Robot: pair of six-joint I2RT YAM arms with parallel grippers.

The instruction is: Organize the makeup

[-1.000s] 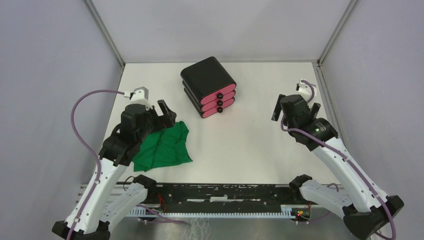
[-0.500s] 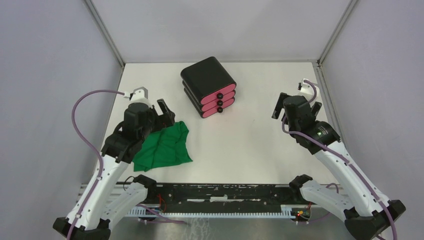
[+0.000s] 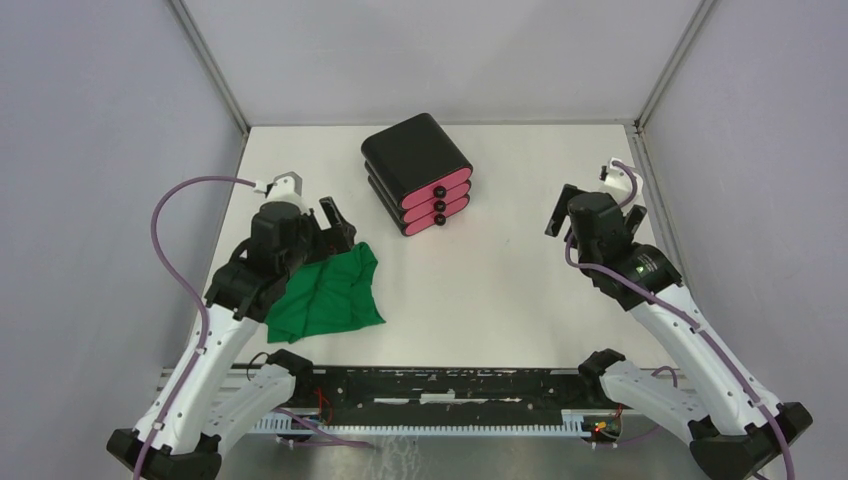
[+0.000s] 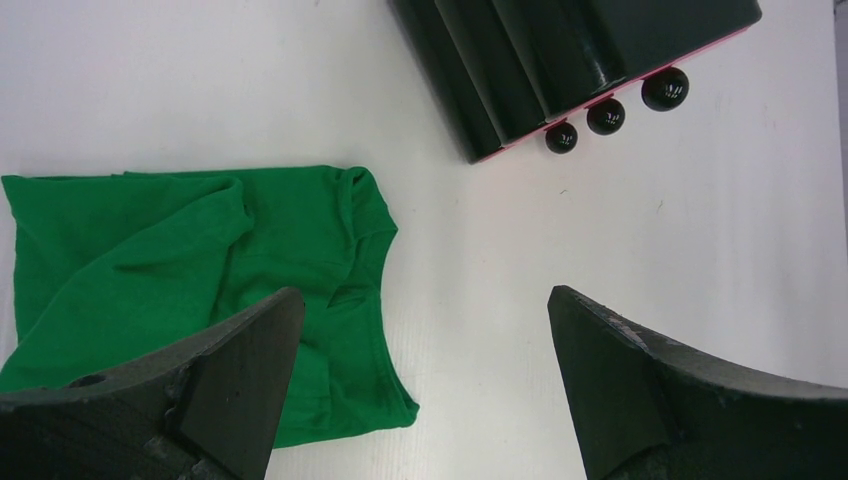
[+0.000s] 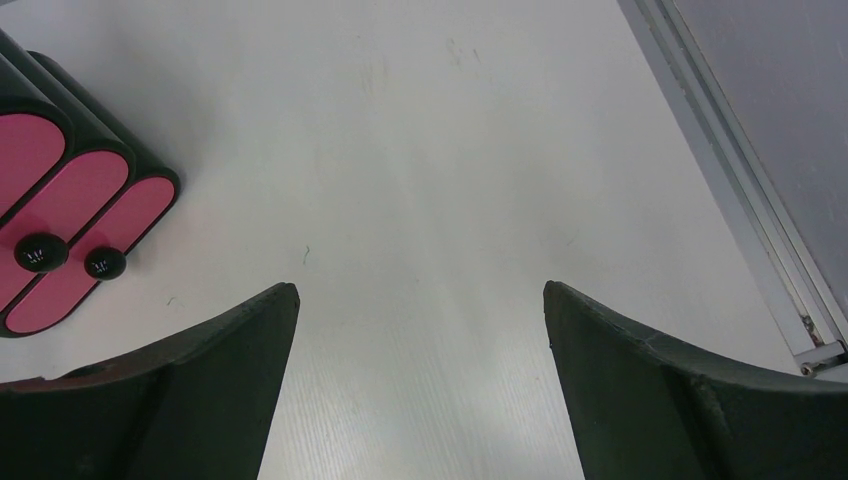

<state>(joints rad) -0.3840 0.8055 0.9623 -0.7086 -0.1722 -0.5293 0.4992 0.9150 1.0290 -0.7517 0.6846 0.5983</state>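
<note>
No makeup shows in any view; it is hidden or out of view. My left gripper [image 3: 338,224] hovers over the far right corner of the green cloth [image 3: 326,294], its jaws wide open and empty. In the left wrist view that gripper [image 4: 422,295] frames the cloth's edge [image 4: 200,270] and bare table. On the right side of the table my right gripper [image 3: 592,212] is open too. In its wrist view the right gripper [image 5: 419,288] has only bare table between its fingers.
A black box with three pink drawers [image 3: 418,172] stands at the back centre, all drawers shut with black knobs; it also shows as the box [image 4: 560,50] and the box [image 5: 70,190]. The table's metal side rail [image 5: 740,190] runs along the right.
Both arms have shifted only slightly; the right gripper has edged a little to the right. Nothing was taken hold of or let go.
</note>
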